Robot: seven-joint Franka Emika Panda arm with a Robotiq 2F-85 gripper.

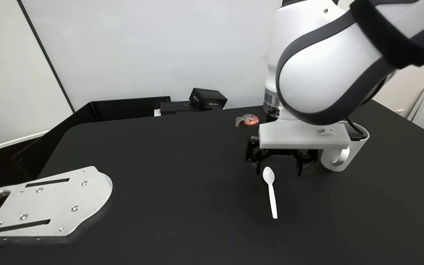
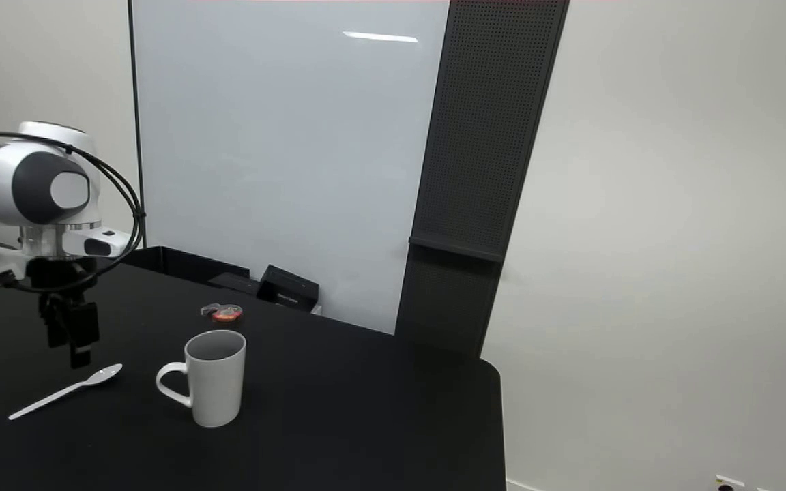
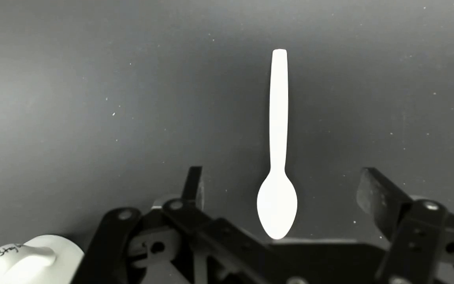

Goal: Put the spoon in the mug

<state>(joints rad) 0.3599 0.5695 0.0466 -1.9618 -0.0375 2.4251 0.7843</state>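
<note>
The black, two-fingered gripper (image 1: 279,173) is hovering spread apart, grasping nothing. The slim white plastic-looking spoon (image 3: 278,118) is lying on the black desk (image 3: 172,98), right of centre in the wrist view; the plain white cylindrical mug (image 2: 217,385) is standing lower left in an exterior view. Beyond apparent positioning, grasping, lifting and inserting are remaining. The white, grey-banded arm (image 1: 318,70), upper right in an exterior view, is aiming downward.
</note>
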